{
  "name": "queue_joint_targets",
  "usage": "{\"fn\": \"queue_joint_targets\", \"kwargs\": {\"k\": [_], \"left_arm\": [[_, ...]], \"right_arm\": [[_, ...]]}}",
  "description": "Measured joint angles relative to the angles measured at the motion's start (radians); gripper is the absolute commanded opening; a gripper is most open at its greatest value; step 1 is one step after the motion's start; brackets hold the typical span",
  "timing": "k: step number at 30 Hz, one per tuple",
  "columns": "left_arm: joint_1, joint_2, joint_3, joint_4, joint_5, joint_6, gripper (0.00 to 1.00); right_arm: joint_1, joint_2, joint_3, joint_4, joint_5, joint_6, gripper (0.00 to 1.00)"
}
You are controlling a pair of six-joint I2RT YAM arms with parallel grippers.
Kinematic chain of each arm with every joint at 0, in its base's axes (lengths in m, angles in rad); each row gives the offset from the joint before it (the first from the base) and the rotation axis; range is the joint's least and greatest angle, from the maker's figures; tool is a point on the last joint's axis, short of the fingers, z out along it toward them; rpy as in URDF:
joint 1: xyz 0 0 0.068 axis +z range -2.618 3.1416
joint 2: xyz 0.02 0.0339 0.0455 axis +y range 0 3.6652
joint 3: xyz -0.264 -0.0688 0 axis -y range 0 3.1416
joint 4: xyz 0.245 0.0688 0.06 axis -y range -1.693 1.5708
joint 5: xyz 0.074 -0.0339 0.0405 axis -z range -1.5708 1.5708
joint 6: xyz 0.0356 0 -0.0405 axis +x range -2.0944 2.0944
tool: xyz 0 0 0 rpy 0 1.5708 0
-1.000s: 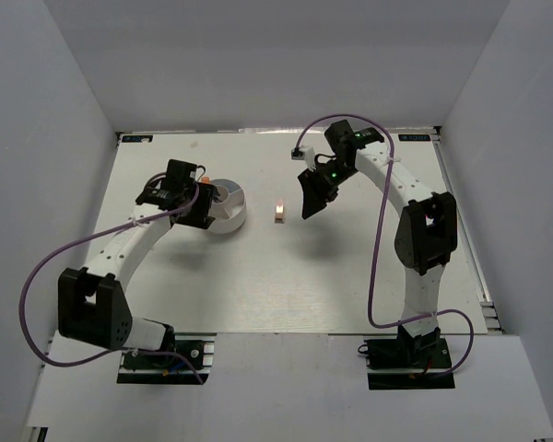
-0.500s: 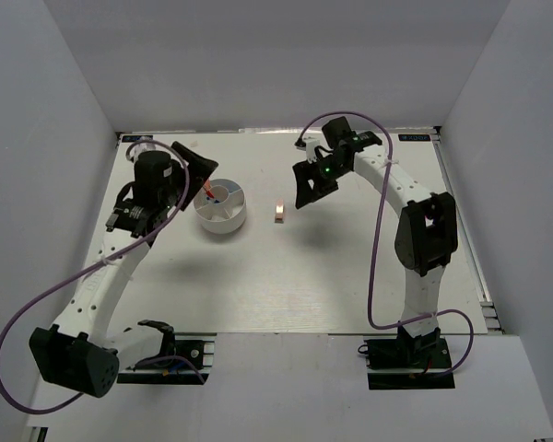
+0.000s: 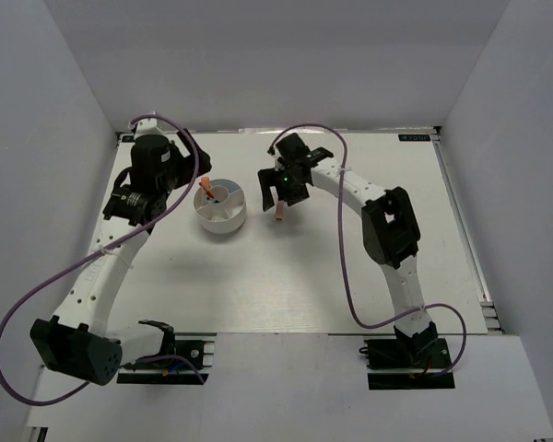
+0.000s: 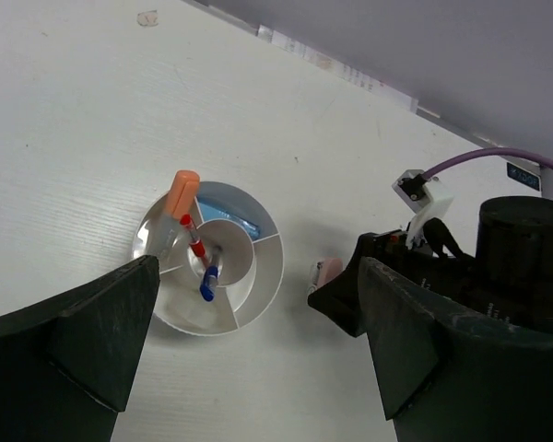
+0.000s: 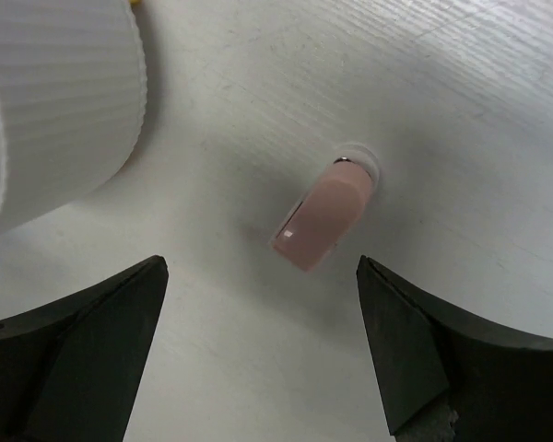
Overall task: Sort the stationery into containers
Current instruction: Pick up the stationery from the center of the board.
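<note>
The two arms rise from the near edge of the white worktop (image 3: 286,285) and bend in toward its far half. Past the bare middle of the worktop stands the round white tub (image 3: 219,207), a little left of centre. The tan clip (image 3: 281,213) lies flat on the worktop just to the tub's right, apart from its ribbed wall.

Inside the tub, the orange-white stick (image 4: 182,189) leans in a left compartment with its orange end poking over the rim. The thin red pen (image 4: 195,241) and thin blue pen (image 4: 208,281) slant close by the hub, though it is hard to tell which compartment each sits in. The light-blue eraser (image 4: 232,198) lies in the far compartment.

The right gripper (image 3: 281,189) hangs over the clip. Its jaws are spread wide on either side of the clip, and it grasps and touches nothing. Farther back, to the left of the tub, the left gripper (image 3: 186,158) is raised above the worktop, looking down on the tub, with its jaws fully apart and empty.
</note>
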Motion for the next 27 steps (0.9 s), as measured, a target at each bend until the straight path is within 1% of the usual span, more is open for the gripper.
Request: {"fn": "queue_joint_targets", "kwargs": {"k": [1, 2, 7, 8, 10, 11, 13, 15, 16, 18, 20, 24, 26, 27], "left_arm": [[0.000, -0.002, -0.004, 0.003, -0.005, 0.001, 0.98], [-0.001, -0.006, -0.012, 0.005, -0.010, 0.000, 0.98], [-0.001, -0.039, -0.070, 0.018, -0.018, -0.005, 0.98], [-0.001, -0.042, -0.074, 0.019, -0.019, -0.007, 0.98], [-0.001, -0.045, -0.078, 0.027, -0.019, -0.010, 0.98], [-0.001, -0.046, -0.079, 0.032, -0.020, -0.012, 0.97], [-0.001, -0.048, -0.083, 0.035, -0.021, -0.016, 0.97], [-0.001, -0.048, -0.084, 0.034, -0.023, -0.019, 0.97], [-0.001, -0.048, -0.084, 0.033, -0.024, -0.020, 0.97], [-0.001, -0.048, -0.084, 0.031, -0.024, -0.019, 0.97], [-0.001, -0.048, -0.084, 0.031, -0.027, -0.019, 0.97], [-0.001, -0.052, -0.084, 0.030, -0.031, -0.020, 0.97], [-0.001, -0.055, -0.084, 0.030, -0.031, -0.020, 0.96], [-0.001, -0.056, -0.084, 0.030, -0.031, -0.020, 0.96]], "right_arm": [[0.008, 0.014, 0.000, 0.006, 0.013, 0.010, 0.84], [0.014, 0.026, 0.000, 0.006, 0.027, 0.018, 0.80], [0.008, 0.053, 0.001, 0.007, 0.083, 0.044, 0.67], [0.003, 0.054, 0.002, 0.006, 0.092, 0.047, 0.62], [0.002, 0.056, 0.006, 0.007, 0.100, 0.053, 0.57], [-0.002, 0.058, 0.010, 0.008, 0.106, 0.057, 0.52], [-0.005, 0.066, 0.023, 0.013, 0.117, 0.061, 0.45], [-0.004, 0.076, 0.038, 0.016, 0.121, 0.064, 0.35], [-0.004, 0.080, 0.043, 0.022, 0.116, 0.066, 0.32], [-0.003, 0.083, 0.047, 0.031, 0.117, 0.069, 0.33], [-0.003, 0.083, 0.047, 0.036, 0.113, 0.073, 0.45], [-0.003, 0.092, 0.047, 0.036, 0.104, 0.072, 0.45], [-0.003, 0.096, 0.047, 0.036, 0.101, 0.075, 0.49], [-0.003, 0.097, 0.047, 0.036, 0.099, 0.076, 0.48]]}}
